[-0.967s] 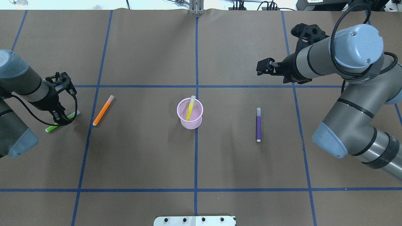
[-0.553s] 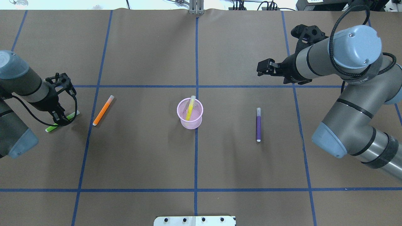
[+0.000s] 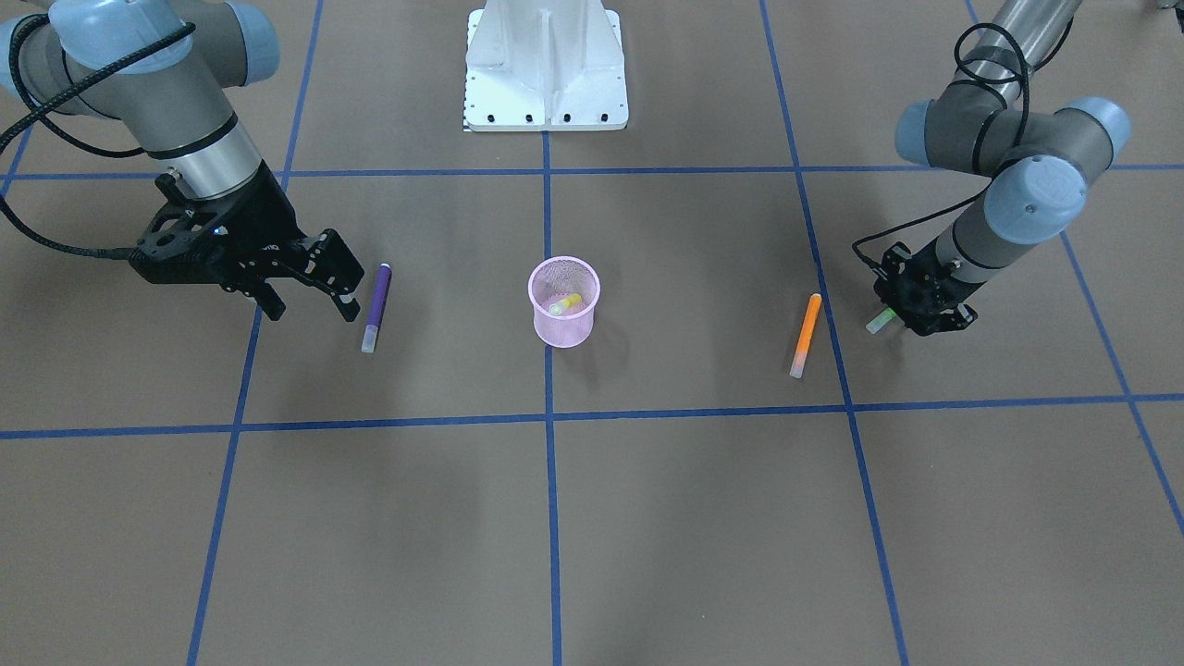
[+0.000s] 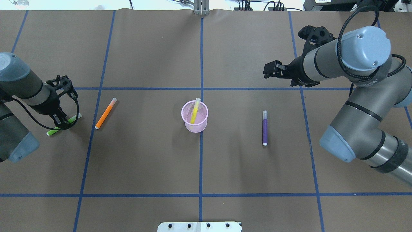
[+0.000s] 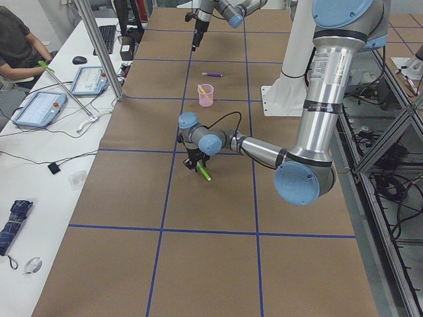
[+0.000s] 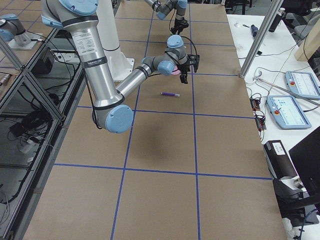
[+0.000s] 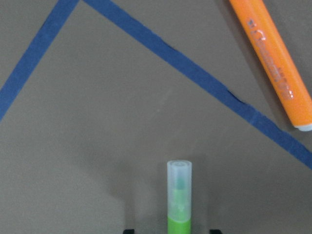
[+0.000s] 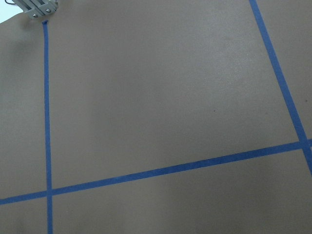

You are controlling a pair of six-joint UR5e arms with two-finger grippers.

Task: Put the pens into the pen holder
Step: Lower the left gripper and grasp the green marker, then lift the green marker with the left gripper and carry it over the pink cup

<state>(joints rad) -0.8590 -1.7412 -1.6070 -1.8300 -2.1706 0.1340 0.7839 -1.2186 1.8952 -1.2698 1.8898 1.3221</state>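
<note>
The overhead view places the pen holder (image 4: 196, 127) upright at the centre of the counter (image 4: 145, 167), on a blue tape line (image 4: 201, 167), with the yellow pen (image 4: 194, 112) leaning inside it, pale cap end above the rim. The front-facing view looks down into the cup and shows that pen resting against its inner wall. 3 pens lie flat on the counter: the orange pen (image 4: 105, 113) and the green pen (image 4: 51, 132) on the robot's left, the purple pen (image 4: 265, 128) on its right. The left gripper (image 4: 61, 122) is low over the middle of the green pen. Only the left wrist view resolves the fit: 2 fingertips show at the bottom edge, 1 on each side of the barrel with a narrow gap to each, so the gripper straddles the pen without clamping it, and the cap end projects ahead. The orange pen lies near, beyond a tape line. The right gripper (image 3: 310, 301) is spread wide and holds nothing. In the front-facing view it appears just beside the purple pen; the overhead view shows it raised and well apart, farther from the robot than that pen. The right wrist view contains counter, tape and a metal bracket at the top left corner.
</note>
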